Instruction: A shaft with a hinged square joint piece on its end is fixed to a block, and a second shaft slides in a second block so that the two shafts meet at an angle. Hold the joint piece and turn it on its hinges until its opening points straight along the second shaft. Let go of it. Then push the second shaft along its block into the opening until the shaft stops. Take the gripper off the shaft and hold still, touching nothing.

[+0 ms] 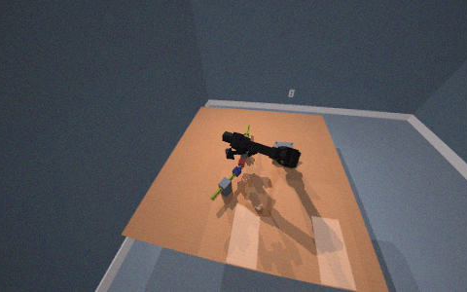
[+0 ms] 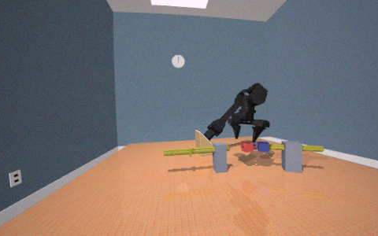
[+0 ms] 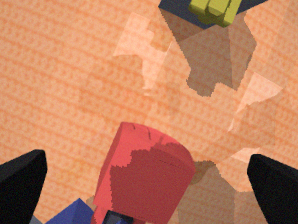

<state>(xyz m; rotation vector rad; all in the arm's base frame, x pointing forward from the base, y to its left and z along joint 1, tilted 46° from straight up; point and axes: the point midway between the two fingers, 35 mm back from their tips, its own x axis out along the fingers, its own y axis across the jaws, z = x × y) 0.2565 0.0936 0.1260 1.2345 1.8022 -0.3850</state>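
Observation:
The red joint piece [image 1: 241, 163] [image 2: 247, 146] [image 3: 145, 175] is hinged to a blue piece [image 1: 236, 171] [image 2: 263, 146] [image 3: 75, 212] on the yellow fixed shaft [image 1: 216, 194] [image 2: 313, 149], which runs through a grey block [image 1: 225, 185] [image 2: 291, 157]. The second yellow shaft [image 1: 248, 129] [image 2: 178, 152] [image 3: 215, 10] runs through the other grey block [image 2: 220, 158]. A gap separates its end from the red piece. In the wrist view the red piece leans up and right, roughly toward that end; its opening is hidden. My gripper [image 2: 246, 139] [image 3: 151, 163] is open and empty above the red piece.
The arm [image 1: 267, 149] [image 2: 231, 112] reaches over the second block and hides most of it in the top view. A tan panel [image 2: 203, 143] stands behind that block in the exterior view. A collar [image 2: 190, 151] sits on the second shaft's outer part. Shadows lie on the wooden table [image 1: 179, 195].

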